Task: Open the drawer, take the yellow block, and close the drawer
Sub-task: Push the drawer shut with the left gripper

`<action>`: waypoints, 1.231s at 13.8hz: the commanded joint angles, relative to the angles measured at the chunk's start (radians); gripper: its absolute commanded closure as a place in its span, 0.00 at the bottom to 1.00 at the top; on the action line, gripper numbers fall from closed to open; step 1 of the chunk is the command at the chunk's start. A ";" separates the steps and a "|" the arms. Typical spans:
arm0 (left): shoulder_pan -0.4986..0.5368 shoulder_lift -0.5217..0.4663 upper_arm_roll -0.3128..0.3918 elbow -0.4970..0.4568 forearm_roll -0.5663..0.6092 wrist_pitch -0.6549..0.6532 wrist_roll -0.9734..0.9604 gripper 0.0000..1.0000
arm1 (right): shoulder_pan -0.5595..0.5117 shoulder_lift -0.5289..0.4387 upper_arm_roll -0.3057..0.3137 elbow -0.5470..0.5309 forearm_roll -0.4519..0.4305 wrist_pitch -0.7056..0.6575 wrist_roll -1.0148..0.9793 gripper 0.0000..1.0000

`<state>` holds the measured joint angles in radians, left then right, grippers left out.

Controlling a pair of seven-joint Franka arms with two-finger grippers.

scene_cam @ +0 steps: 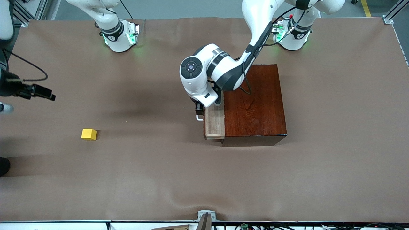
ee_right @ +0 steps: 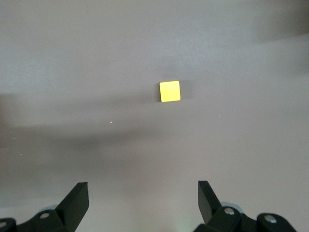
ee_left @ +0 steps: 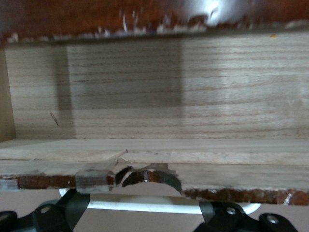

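The yellow block [scene_cam: 88, 134] [ee_right: 170, 91] lies on the brown table toward the right arm's end, outside the drawer. My right gripper [ee_right: 143, 193] hangs high over the table near the block, open and empty. The drawer [scene_cam: 214, 123] is pulled partway out of the mahogany box [scene_cam: 254, 102], and its pale wood floor [ee_left: 159, 87] is bare. My left gripper [scene_cam: 199, 110] [ee_left: 143, 205] is at the white handle [ee_left: 145, 205]. Its fingers [ee_left: 72, 209] stand wide apart across the bar, so it is open.
The brown cloth table [scene_cam: 159, 179] stretches around the box and block. The right arm's wrist [scene_cam: 19, 88] shows at the view's edge over the right arm's end of the table. A mount [scene_cam: 206, 218] sits at the table edge nearest the front camera.
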<state>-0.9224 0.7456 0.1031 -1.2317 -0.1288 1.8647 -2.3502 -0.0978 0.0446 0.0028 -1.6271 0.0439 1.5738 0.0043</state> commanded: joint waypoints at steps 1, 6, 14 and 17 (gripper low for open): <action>0.002 -0.032 0.015 -0.009 0.011 -0.065 0.019 0.00 | 0.004 -0.066 0.026 -0.025 0.002 -0.024 0.062 0.00; 0.014 -0.032 0.039 -0.017 0.014 -0.130 0.017 0.00 | 0.006 -0.103 0.039 -0.025 0.005 -0.031 0.063 0.00; 0.053 -0.029 0.047 -0.026 0.017 -0.254 0.009 0.00 | 0.007 -0.115 0.039 -0.020 0.005 -0.017 0.062 0.00; 0.053 -0.034 0.055 -0.022 0.015 -0.263 0.009 0.00 | 0.006 -0.106 0.039 -0.020 0.007 -0.017 0.062 0.00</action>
<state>-0.8727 0.7328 0.1410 -1.2311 -0.1286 1.6515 -2.3495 -0.0926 -0.0438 0.0397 -1.6291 0.0439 1.5511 0.0501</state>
